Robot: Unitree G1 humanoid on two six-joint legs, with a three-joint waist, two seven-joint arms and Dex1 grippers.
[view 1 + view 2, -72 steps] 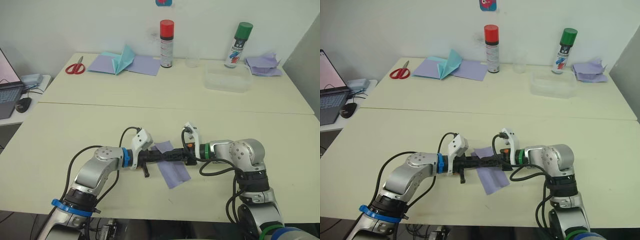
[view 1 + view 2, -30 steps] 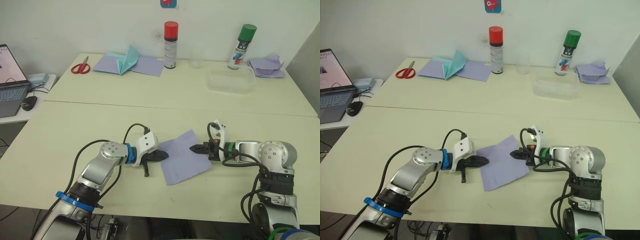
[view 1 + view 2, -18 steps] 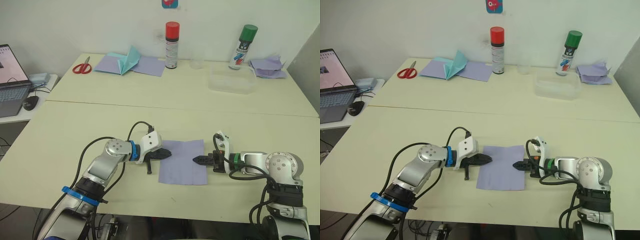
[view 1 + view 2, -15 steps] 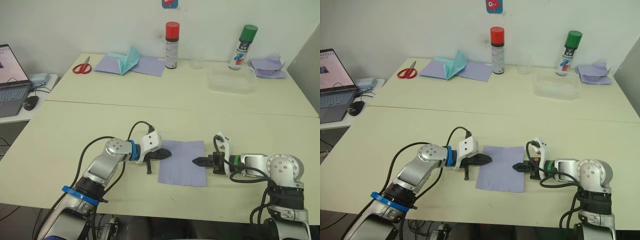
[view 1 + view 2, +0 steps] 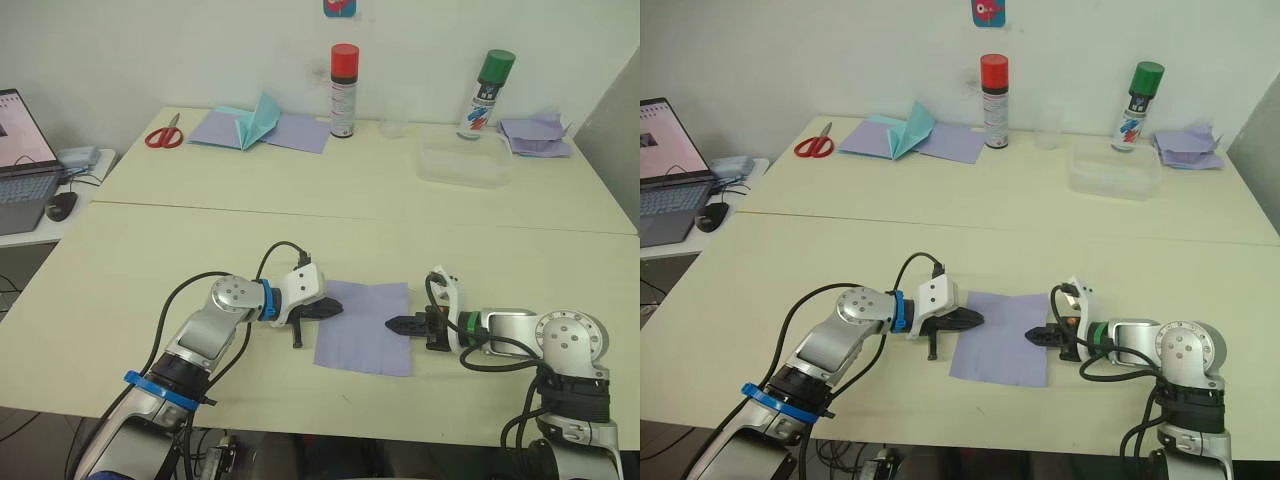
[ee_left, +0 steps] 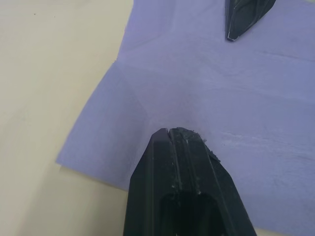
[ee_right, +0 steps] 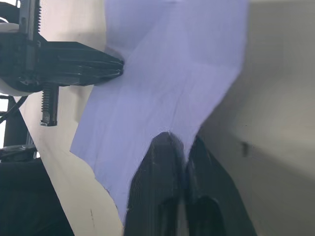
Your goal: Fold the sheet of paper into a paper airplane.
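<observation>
The sheet of paper (image 5: 365,330) is pale lavender and lies spread nearly flat near the table's front edge, with faint creases across it. My left gripper (image 5: 335,309) is shut on its left edge; in the left wrist view the paper (image 6: 197,83) puckers at the closed fingertips (image 6: 170,132). My right gripper (image 5: 391,324) comes in from the right and is shut on the opposite edge, where the paper (image 7: 162,73) rises to its fingers (image 7: 162,147). The two grippers point at each other across the sheet. The paper airplane is at the back left.
At the back left lie red scissors (image 5: 158,133) and a teal pointed paper (image 5: 252,117) on lavender sheets. Two spray cans (image 5: 343,90) (image 5: 481,95), a clear cup (image 5: 392,125), a clear tub (image 5: 460,160) and crumpled lavender paper (image 5: 535,135) line the back. A laptop (image 5: 18,160) sits far left.
The sheet went from a narrow folded strip to spread open, then turned square to the table edge as the grippers drew apart. In the last half second it barely shifted.
</observation>
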